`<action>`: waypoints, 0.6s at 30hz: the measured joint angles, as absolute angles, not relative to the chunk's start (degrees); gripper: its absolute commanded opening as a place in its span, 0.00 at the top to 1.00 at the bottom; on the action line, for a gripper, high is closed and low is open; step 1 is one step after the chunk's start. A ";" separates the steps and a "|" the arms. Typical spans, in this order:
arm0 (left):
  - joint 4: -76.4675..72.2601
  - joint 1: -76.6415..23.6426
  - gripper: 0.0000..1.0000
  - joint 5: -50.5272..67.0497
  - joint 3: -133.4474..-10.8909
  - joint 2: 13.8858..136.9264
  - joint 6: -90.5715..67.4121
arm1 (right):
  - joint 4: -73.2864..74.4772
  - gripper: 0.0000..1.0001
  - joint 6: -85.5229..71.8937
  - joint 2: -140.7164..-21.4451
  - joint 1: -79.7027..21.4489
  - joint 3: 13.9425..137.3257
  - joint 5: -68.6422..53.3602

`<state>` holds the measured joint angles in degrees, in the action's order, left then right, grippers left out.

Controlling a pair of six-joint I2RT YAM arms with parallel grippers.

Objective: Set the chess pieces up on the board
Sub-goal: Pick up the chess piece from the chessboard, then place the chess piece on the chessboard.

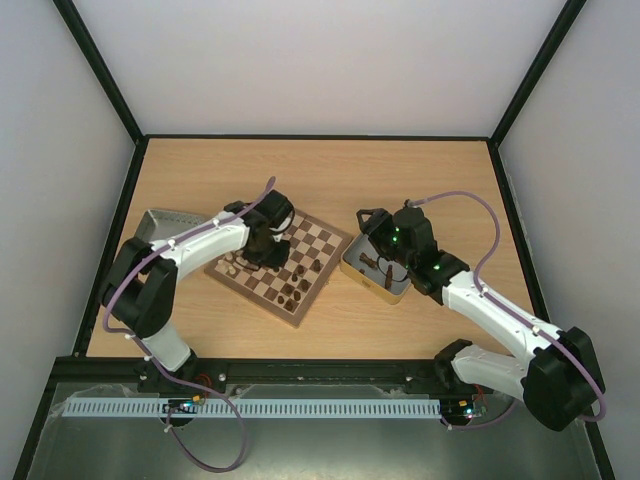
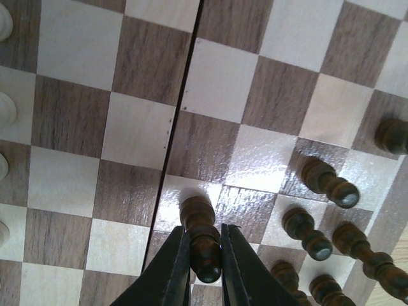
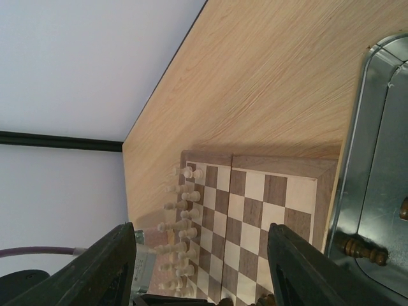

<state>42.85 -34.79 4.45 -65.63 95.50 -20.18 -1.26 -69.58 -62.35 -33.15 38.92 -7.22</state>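
The board (image 1: 322,240) lies tilted at the table's middle. Pale chess pieces (image 1: 232,265) line its left side, and dark ones (image 1: 295,292) stand along its near edge. My left gripper (image 1: 262,250) hangs low over the board. In the left wrist view this gripper (image 2: 204,234) is shut on a dark pawn (image 2: 199,213) whose base rests near the board's centre seam (image 2: 185,95). Other dark pieces (image 2: 325,185) stand to its right. My right gripper (image 1: 385,262) hovers over the metal tin (image 1: 350,268). In its own view it (image 3: 203,252) is open and holds nothing.
A dark piece (image 3: 360,248) lies inside the shiny tin (image 3: 376,159), right of the board (image 3: 268,210). Pale pieces (image 3: 182,217) stand in two rows on the left side. A grey tray (image 1: 165,225) sits at the left, behind the left arm.
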 measured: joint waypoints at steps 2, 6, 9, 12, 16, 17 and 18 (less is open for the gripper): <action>43.27 -35.27 0.89 4.25 -66.48 95.57 -20.18 | -1.04 0.44 -69.58 -62.22 -33.15 38.92 -7.03; 43.62 -36.80 0.89 4.01 -69.76 96.20 -20.18 | 0.16 0.44 -69.56 -61.41 -33.15 38.92 -6.04; 43.62 -38.13 0.89 4.01 -72.53 97.38 -20.16 | 1.15 0.44 -69.41 -60.20 -33.15 38.92 -4.91; 43.64 -39.13 0.89 3.97 -74.67 99.04 -20.18 | 1.50 0.44 -69.32 -59.24 -33.15 38.92 -4.01; 43.94 -40.01 0.89 3.66 -77.54 101.78 -20.18 | 1.96 0.44 -69.04 -58.70 -33.15 38.92 -3.09; 44.16 -40.29 0.89 3.46 -78.59 102.61 -20.18 | 2.20 0.44 -68.95 -58.65 -33.15 38.92 -2.87; 44.38 -40.51 0.89 3.29 -79.77 103.44 -20.18 | 2.44 0.44 -68.84 -58.61 -33.15 38.92 -2.72</action>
